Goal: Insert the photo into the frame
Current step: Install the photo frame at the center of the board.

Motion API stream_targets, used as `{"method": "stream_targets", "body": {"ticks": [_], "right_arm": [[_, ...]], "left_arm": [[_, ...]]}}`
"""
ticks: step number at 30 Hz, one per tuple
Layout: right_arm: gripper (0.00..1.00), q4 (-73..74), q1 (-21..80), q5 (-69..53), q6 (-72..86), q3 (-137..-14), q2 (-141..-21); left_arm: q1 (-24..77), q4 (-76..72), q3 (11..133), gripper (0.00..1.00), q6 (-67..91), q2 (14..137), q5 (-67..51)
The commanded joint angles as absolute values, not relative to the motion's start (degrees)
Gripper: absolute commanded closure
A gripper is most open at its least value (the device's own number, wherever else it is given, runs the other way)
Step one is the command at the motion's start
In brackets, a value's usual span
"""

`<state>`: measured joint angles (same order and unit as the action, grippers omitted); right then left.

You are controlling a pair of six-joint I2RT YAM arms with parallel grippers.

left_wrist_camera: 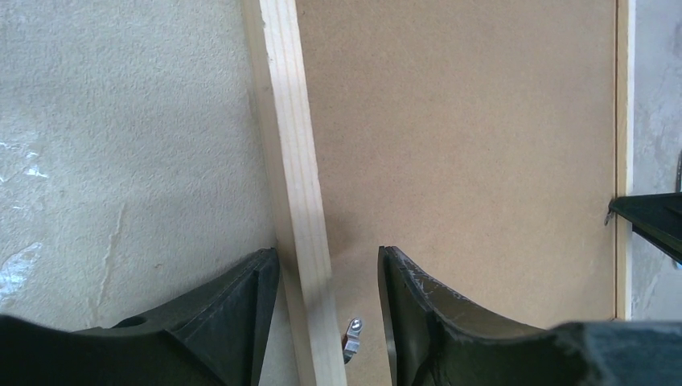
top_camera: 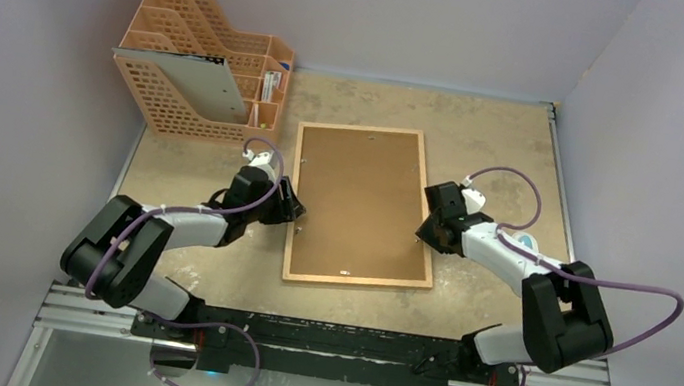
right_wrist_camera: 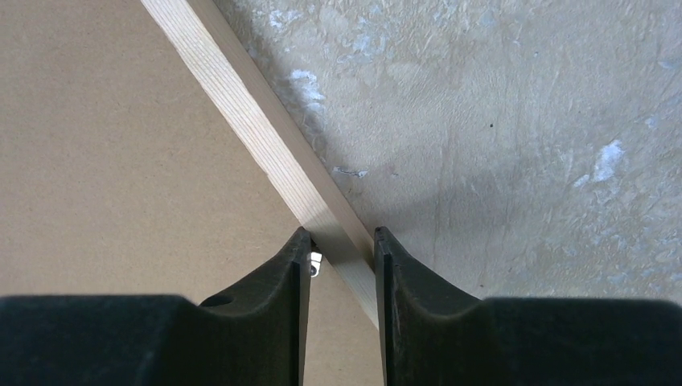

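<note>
The frame lies face down in the middle of the table, its brown backing panel turned up. My left gripper stands open astride the light-wood left rail. Its outer finger sits right by the rail, the inner one stands apart over the panel. A small metal clip shows between them. My right gripper is at the right rail, and its fingertips press the wood from both sides. The photo is out of view.
An orange plastic file rack stands at the back left with a pale grey sheet leaning in it. Grey walls close in the left, right and back. The other arm's black finger shows across the panel.
</note>
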<state>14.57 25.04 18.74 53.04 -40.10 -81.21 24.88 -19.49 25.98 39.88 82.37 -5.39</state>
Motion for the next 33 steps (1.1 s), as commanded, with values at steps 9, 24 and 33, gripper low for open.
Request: {"method": "stream_targets", "body": {"ticks": [9, 24, 33], "right_arm": [[0.95, 14.6, 24.1, 10.5, 50.3, -38.7, -77.3], [0.44, 20.7, 23.7, 15.6, 53.7, -37.7, -78.7], [0.64, 18.9, 23.6, 14.6, 54.0, -37.6, -79.9]], "left_arm": [[25.1, -16.9, 23.5, 0.48, 41.9, 85.3, -8.7], [25.1, -14.2, 22.2, 0.44, 41.7, 82.1, -7.6], [25.1, -15.1, 21.7, 0.44, 41.9, 82.9, -8.0]]}}
